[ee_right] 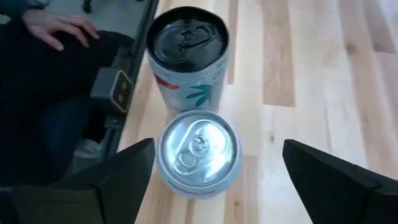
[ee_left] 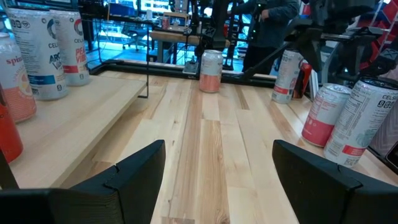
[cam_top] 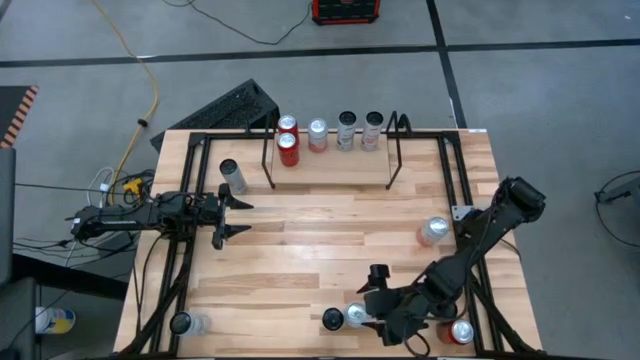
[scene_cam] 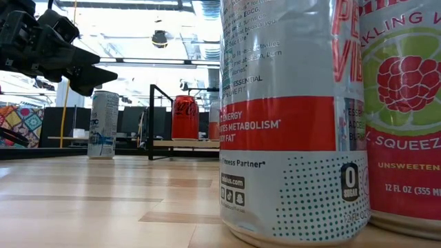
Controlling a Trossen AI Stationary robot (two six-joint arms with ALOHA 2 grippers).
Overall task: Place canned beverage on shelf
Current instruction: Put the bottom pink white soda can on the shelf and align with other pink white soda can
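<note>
Right hand [ee_right: 211,177] open, poised above silver-topped can [ee_right: 198,152] at worktop's near edge, lined up to grip | left hand [cam_top: 228,216] open, waiting mid-worktop | shelf [cam_top: 330,165] at far edge holds five cans.

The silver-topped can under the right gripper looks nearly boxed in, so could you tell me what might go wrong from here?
The right gripper, open above the silver-topped can, may nudge the black-topped can right beside it and tip it. Both stand near the wooden table's edge, so a knocked can could roll off. A person's hand rests just beyond that edge.
</note>
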